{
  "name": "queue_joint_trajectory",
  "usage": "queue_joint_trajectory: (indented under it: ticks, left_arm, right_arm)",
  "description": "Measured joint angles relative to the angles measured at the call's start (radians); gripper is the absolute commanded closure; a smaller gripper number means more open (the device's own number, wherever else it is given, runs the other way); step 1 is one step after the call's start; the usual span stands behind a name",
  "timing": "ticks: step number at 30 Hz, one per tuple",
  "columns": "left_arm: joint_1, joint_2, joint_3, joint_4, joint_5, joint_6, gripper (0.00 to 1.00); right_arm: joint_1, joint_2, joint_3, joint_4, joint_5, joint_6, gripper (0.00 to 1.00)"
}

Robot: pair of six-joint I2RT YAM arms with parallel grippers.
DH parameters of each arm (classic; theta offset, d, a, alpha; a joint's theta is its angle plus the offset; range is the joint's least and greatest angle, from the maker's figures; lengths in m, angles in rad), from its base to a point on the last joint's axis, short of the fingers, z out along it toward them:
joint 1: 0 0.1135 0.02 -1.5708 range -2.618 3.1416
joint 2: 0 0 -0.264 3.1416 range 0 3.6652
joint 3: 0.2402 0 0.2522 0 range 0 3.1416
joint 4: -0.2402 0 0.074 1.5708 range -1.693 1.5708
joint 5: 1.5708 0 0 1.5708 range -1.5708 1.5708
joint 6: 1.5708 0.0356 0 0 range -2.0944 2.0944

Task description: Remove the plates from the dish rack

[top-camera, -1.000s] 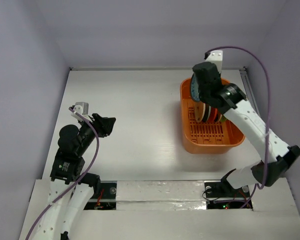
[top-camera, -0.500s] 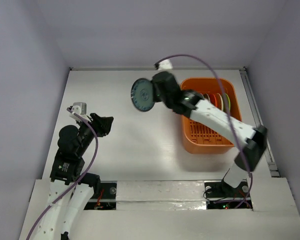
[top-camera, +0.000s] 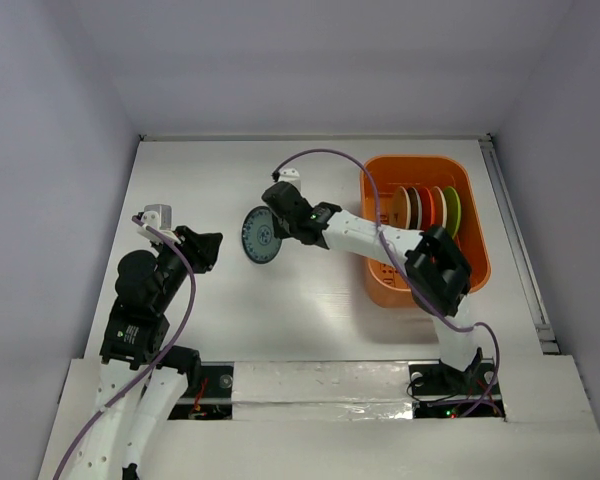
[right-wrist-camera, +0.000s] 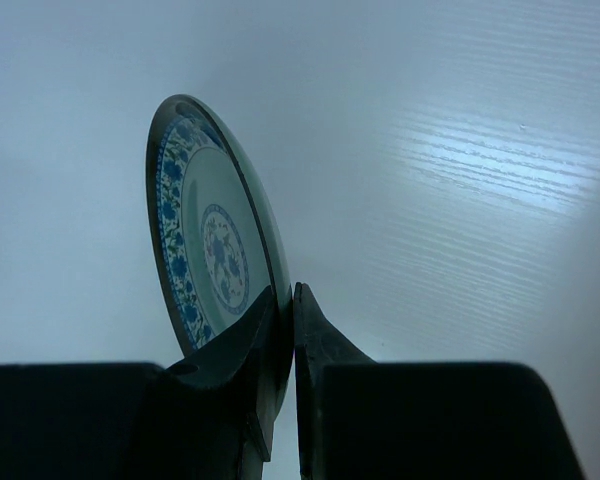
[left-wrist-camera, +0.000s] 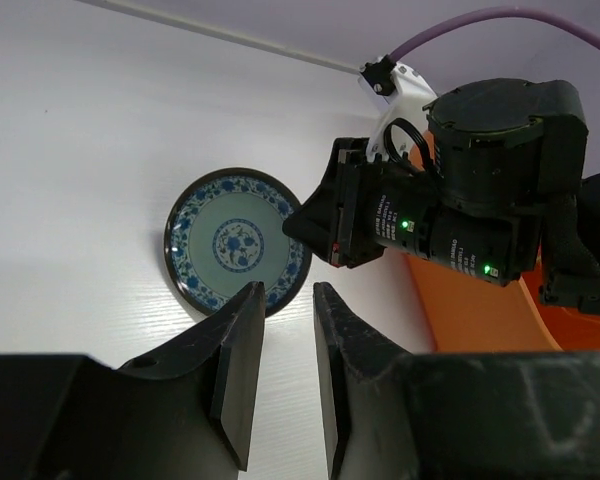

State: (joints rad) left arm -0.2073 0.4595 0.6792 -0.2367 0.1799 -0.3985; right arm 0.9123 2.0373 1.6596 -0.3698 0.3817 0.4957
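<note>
My right gripper (top-camera: 276,222) is shut on the rim of the blue-green patterned plate (top-camera: 260,236) and holds it over the table, left of the orange dish rack (top-camera: 470,268). The right wrist view shows the plate (right-wrist-camera: 205,240) at a slant between my fingers. It also shows in the left wrist view (left-wrist-camera: 238,242). Cream (top-camera: 401,207), orange-red (top-camera: 427,207) and lime green (top-camera: 450,208) plates stand on edge in the rack's far end. My left gripper (top-camera: 212,246) is open and empty, left of the held plate.
The white table (top-camera: 230,180) is walled at the back and both sides. The rack's wall (left-wrist-camera: 470,310) shows in the left wrist view behind my right wrist. My right arm stretches over the rack's left wall.
My right gripper lifted the blue-green plate out of the rack, swung it left across the table and brought it lower and nearer. The left arm has barely moved.
</note>
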Motion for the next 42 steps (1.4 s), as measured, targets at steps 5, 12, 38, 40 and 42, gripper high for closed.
queue_joint_trajectory:
  ticks: [5, 12, 38, 40, 42]
  left_arm:
    - [0.0, 0.001, 0.0, 0.0, 0.004, 0.0, 0.73]
    - [0.0, 0.005, 0.0, 0.0, 0.005, 0.0, 0.71]
    - [0.0, 0.001, 0.0, 0.0, 0.005, 0.0, 1.0]
    - [0.0, 0.001, 0.0, 0.001, 0.006, 0.001, 1.0]
    - [0.0, 0.0, 0.0, 0.001, 0.006, 0.0, 1.0]
  right_arm:
    - [-0.002, 0.014, -0.033, 0.047, 0.012, 0.046, 0.92]
    - [-0.002, 0.038, -0.083, 0.105, 0.021, 0.097, 0.7]
    - [-0.016, -0.495, -0.251, 0.034, 0.176, 0.026, 1.0]
    - [-0.048, -0.598, -0.264, 0.013, 0.225, 0.014, 1.0]
    - [-0.101, -0.669, -0.284, -0.013, 0.266, 0.005, 1.0]
